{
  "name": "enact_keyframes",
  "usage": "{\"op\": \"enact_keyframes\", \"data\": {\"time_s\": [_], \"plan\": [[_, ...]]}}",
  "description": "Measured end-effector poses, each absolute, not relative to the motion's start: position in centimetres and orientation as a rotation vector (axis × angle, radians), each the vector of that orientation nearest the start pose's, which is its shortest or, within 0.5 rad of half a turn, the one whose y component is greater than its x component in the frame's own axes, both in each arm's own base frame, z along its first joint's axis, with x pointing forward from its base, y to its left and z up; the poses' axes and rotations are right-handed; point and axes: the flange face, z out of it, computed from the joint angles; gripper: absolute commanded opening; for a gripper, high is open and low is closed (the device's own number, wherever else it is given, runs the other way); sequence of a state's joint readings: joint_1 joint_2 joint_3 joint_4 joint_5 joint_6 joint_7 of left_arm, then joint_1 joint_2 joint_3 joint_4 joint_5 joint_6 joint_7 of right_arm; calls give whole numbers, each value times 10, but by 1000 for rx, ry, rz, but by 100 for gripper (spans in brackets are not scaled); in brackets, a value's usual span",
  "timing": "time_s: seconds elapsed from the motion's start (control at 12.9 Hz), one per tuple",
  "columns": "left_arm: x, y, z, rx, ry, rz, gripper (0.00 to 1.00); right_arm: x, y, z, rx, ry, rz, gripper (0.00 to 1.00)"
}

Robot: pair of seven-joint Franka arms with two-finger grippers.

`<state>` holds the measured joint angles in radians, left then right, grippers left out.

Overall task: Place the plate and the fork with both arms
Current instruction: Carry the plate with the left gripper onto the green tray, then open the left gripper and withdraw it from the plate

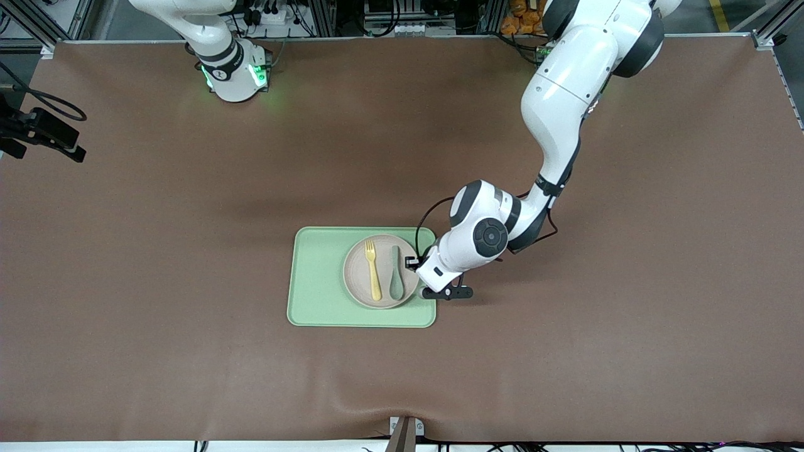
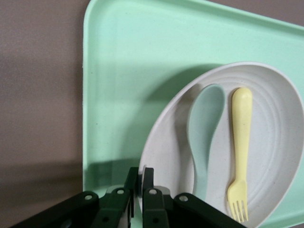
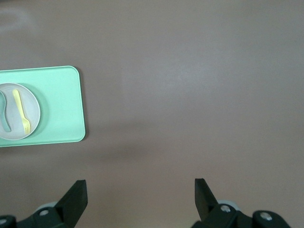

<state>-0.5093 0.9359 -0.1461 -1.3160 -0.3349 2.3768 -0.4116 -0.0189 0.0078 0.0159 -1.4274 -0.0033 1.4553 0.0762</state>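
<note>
A: Where is the small round pale beige plate (image 1: 382, 271)?

B: It sits on the rectangular light-green tray (image 1: 317, 282), at the tray's end nearest the left gripper (image 2: 140, 176). On the plate, side by side, lie the small pale yellow plastic fork (image 1: 373, 270) and a grey-green spoon (image 1: 396, 273). The spoon is the one closer to that gripper; the fork lies just past it, toward the right arm's end of the table.

A: And the left gripper itself?

B: It is low at the plate's rim, over the tray edge. In the left wrist view its black fingers (image 2: 148, 178) stand pressed almost together, with only a thin slit between them, right at the rim of the plate. Whether they pinch the rim, I cannot tell.

A: The right gripper?

B: The right gripper (image 3: 140, 197) waits high over the bare brown table (image 1: 565, 351), well apart from the tray, fingers spread wide with nothing between them. Only that arm's base and black gripper show in the front view.
</note>
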Motion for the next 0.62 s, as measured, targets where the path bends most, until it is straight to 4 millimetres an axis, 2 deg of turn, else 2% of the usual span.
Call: {"op": "enact_keyframes", "data": {"time_s": [0.15, 0.31, 0.46, 0.62], "plan": [[617, -443, 192, -3522, -95, 103, 100, 545, -2, 677, -3141, 126, -31, 100], [626, -442, 210, -3541, -100, 40, 100, 545, -2, 676, -3141, 126, -30, 100], [643, -432, 255, -3541, -81, -72, 100, 545, -3, 676, -3141, 127, -29, 100], [660, -401, 318, -3501, -71, -111, 100, 545, -3, 676, -3140, 127, -28, 100]]}}
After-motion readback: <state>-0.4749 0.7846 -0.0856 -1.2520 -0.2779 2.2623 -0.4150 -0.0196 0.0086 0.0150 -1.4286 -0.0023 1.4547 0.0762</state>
